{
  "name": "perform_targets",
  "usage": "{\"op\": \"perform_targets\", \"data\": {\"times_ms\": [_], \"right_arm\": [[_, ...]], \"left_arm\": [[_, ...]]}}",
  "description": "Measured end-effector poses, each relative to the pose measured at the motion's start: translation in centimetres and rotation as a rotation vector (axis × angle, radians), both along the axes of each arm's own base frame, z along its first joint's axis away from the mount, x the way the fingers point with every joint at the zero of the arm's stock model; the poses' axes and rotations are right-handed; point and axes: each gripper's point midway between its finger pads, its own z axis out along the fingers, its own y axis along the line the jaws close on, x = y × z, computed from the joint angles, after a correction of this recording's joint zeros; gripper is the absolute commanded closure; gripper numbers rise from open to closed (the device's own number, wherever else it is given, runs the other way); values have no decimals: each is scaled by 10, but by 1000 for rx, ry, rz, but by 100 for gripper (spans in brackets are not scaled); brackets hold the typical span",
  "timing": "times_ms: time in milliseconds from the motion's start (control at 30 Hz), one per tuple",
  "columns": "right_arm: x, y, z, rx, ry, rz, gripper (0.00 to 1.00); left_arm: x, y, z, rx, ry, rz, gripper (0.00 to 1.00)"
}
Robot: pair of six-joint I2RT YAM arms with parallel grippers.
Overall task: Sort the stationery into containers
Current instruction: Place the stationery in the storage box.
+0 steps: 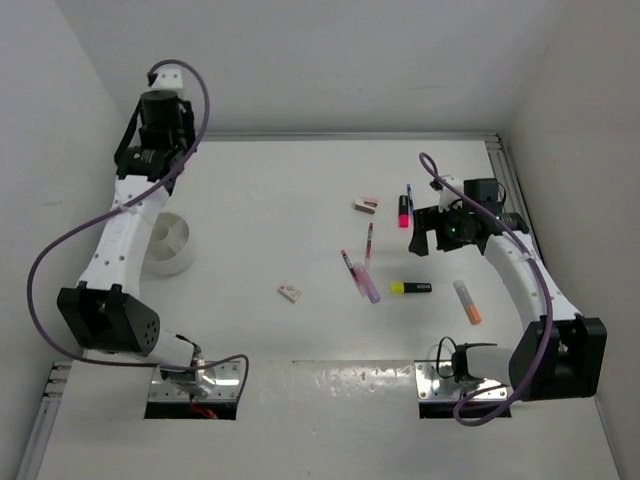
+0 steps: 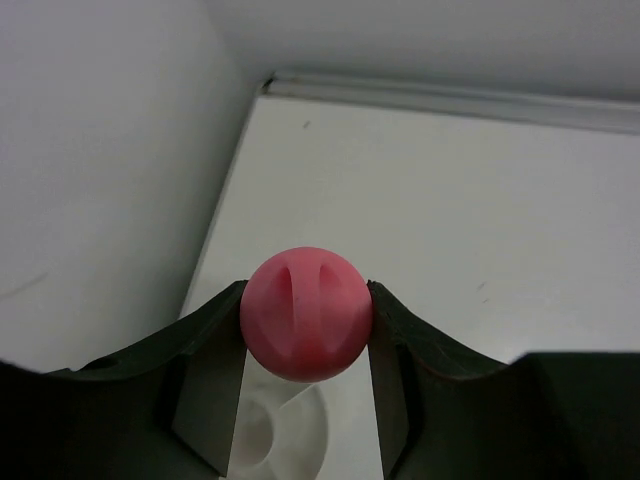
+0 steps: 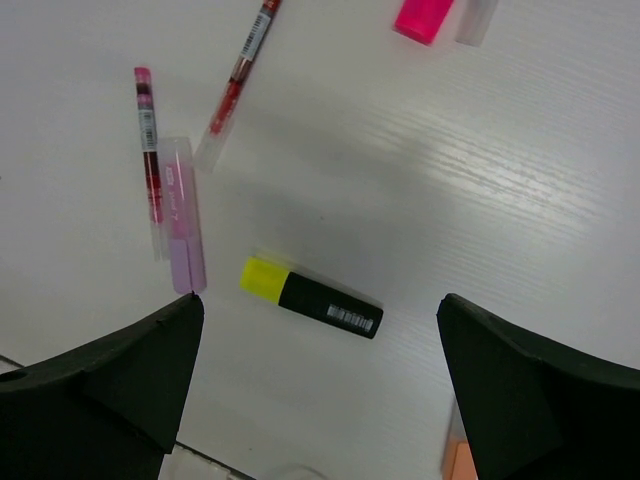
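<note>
Matt pink ball (image 2: pixel 306 313) — grooved, table (image 3: pixel 520 180) white with faint grain, yellow-black highlighter (image 3: pixel 312 298) — glossy plastic

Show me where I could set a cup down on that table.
Widest bare patch: the middle of the table, between the dish and the pink pen, with only a small eraser at its near edge. The far strip behind it is bare too. Crowded: the right side, where the red pen, yellow-black highlighter and orange highlighter lie close.
</note>
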Motion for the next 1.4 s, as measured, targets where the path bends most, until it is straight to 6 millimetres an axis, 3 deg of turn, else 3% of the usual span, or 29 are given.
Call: {"op": "perform_targets", "data": {"times_ms": [67,233,333,433,567,767,1400], "right_arm": [[2,6,3,2,-4,20,2],[11,15,11,5,-22,55,2],[15,18,14,0,-29,73,2],[20,22,18,-4,-33,90,2],[25,26,20,-10,-29,111,2],[24,29,19,-17,-21,130,2],[23,23,16,-52,-15,137,2]], "left_arm": [[-21,31,-10,17,43,105,100],[-64,96,-65,13,227,310,100],[-85,122,-89,-14,296,399,100],[-100,137,-97,-51,304,454,100],[-110,139,-99,-95,282,458,100],[-101,129,-97,-147,235,403,100],[-88,112,-137,-208,285,313,100]]}}
